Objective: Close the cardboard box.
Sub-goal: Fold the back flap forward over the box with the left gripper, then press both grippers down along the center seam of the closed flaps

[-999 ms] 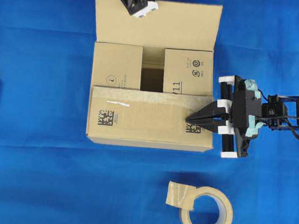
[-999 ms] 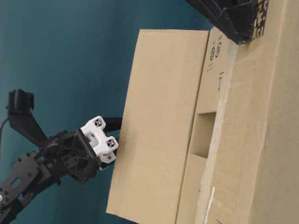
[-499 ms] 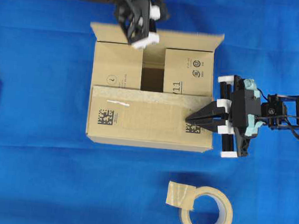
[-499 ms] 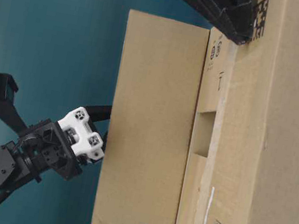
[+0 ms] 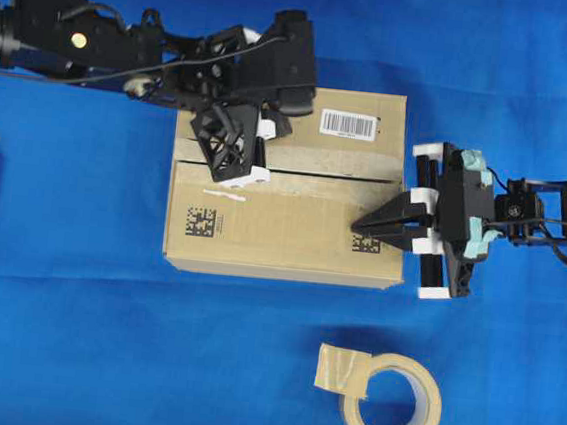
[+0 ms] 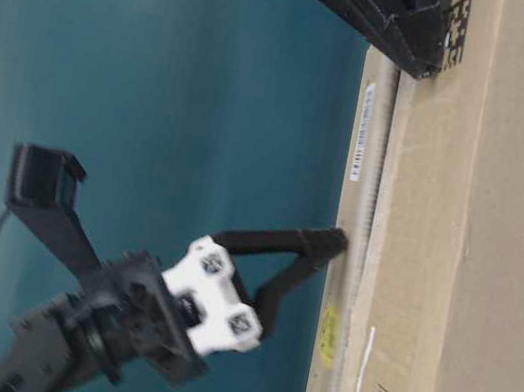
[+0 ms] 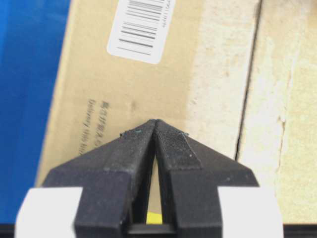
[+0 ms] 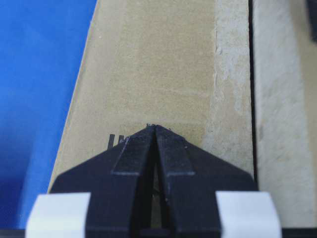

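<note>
Pressing far flap flat with left gripper (image 5: pixel 236 168), fingertips together. Box (image 5: pixel 282 222) mid-cloth (image 5: pixel 71 333), both top flaps down, meeting at seam. Right gripper (image 5: pixel 361 224) slightly open, tips on near flap's right end. Tape roll (image 5: pixel 391 402) near front, apart.

The left claw (image 5: pixel 236 164) and right claw (image 5: pixel 361 225) rest on the cardboard box (image 5: pixel 282 222), tape roll (image 5: pixel 391 404) before it.
</note>
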Robot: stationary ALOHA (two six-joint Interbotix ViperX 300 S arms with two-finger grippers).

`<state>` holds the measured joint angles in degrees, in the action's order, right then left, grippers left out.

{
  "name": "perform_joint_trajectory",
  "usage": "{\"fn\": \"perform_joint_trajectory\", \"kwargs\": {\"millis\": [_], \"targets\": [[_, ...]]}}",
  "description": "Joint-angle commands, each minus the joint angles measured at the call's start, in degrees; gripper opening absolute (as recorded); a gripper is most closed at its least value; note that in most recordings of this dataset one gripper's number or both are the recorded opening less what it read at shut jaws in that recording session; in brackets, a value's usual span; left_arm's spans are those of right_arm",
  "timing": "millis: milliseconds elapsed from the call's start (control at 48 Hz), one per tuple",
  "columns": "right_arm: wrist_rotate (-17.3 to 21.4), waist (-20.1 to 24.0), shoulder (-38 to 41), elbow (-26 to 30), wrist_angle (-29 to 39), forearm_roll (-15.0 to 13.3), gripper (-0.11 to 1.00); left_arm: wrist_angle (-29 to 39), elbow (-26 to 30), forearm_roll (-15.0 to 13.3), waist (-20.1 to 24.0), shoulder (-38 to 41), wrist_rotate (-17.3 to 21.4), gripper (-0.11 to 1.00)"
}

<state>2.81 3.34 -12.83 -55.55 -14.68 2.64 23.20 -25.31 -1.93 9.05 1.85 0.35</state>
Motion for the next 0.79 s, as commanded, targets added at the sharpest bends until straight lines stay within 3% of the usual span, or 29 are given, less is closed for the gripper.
{"fn": "perform_joint_trajectory", "kwargs": {"millis": [0,354,604,770], "targets": [[-0.09,-0.18,-0.18,1.32,-0.26,-0.09,0.00,-3.08,-1.58,-0.09,-1.14,-0.97,-1.23,0.00],[-0.09,-1.93,-0.18,1.58,-1.58,-0.18,0.00,-10.90,-7.47,-0.09,-2.11,-3.87,-3.60,0.00],[-0.09,-6.59,-0.18,1.58,-1.85,-0.26,0.00,-11.43,-8.00,-0.09,-2.29,-4.13,-4.13,0.00],[-0.09,-7.38,-0.18,1.32,-1.67,-0.26,0.00,-11.43,-8.09,0.00,-2.46,-4.22,-4.13,0.00]]}}
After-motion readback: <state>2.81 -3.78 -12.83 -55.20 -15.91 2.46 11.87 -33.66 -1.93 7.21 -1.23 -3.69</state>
